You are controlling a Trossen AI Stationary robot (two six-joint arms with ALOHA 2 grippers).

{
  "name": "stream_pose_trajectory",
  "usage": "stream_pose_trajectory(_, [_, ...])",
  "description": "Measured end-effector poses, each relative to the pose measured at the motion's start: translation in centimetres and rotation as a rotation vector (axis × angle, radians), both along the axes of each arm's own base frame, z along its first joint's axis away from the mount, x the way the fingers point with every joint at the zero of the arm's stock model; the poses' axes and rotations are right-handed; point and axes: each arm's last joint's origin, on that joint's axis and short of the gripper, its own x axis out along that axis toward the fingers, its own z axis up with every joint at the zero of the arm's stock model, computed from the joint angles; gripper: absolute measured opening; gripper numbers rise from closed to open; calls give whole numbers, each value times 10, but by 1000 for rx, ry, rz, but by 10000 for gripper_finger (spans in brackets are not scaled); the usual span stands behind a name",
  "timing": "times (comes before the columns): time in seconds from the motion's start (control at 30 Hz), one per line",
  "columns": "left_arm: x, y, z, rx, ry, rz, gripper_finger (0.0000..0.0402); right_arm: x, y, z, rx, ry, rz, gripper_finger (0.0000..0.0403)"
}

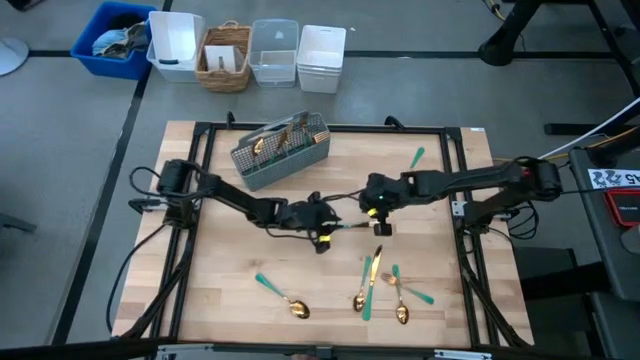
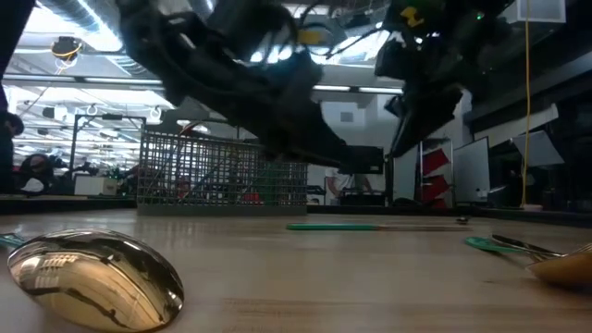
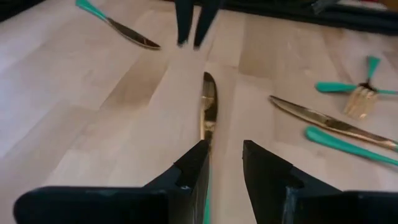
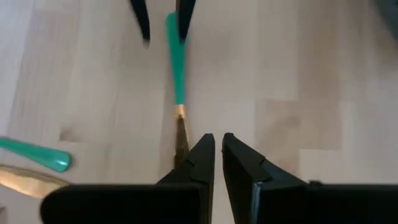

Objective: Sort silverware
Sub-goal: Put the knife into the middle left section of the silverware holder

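Observation:
A knife [image 3: 208, 106] with a gold blade and a teal handle [image 4: 176, 62] lies lengthwise between my two grippers at the table's middle [image 1: 348, 226]. My left gripper [image 3: 224, 146] is open and raised, its fingers above the handle's end. My right gripper [image 4: 217, 140] is shut with nothing in it and hangs above the blade's tip. More silverware lies on the near part of the table: a spoon [image 1: 283, 297] and a cluster of a knife, a fork and spoons [image 1: 385, 285]. One teal-handled piece [image 1: 417, 157] lies at the far right. My left gripper has nothing between its fingers. The fingers come in from the table's left and hover above the knife.
A grey mesh caddy [image 1: 281, 150] holding several pieces stands at the far left of the wooden table [image 1: 230, 280]. A blue bin, a basket and white and clear boxes [image 1: 250, 55] stand beyond the far edge. A black frame [image 1: 195, 160] borders the table.

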Motion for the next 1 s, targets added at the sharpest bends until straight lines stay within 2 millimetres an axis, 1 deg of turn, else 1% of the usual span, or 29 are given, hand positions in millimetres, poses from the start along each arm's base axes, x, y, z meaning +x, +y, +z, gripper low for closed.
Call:
stream_pose_trajectory(0.2, [23, 11, -11, 32, 27, -46, 88, -10, 0, 12, -20, -18, -13, 34])
stream_pose_trajectory(0.33, [32, 11, -23, 53, 107, -69, 88, -17, 0, 14, -21, 13, -13, 34])
stream_pose_trajectory(0.47, [40, 10, -26, 79, 164, -89, 88, -23, 0, 20, -28, 10, -18, 34])
stream_pose_trajectory(0.6, [42, 11, -28, 94, 207, -96, 88, -26, 0, 26, -29, -19, -19, 34])
stream_pose_trajectory(0.77, [40, 16, -38, 73, 259, -76, 88, -28, 0, 28, -29, -23, -19, 34])
stream_pose_trajectory(1.0, [36, 21, -40, 24, 317, -53, 83, -29, 0, 29, -26, -24, -18, 34])
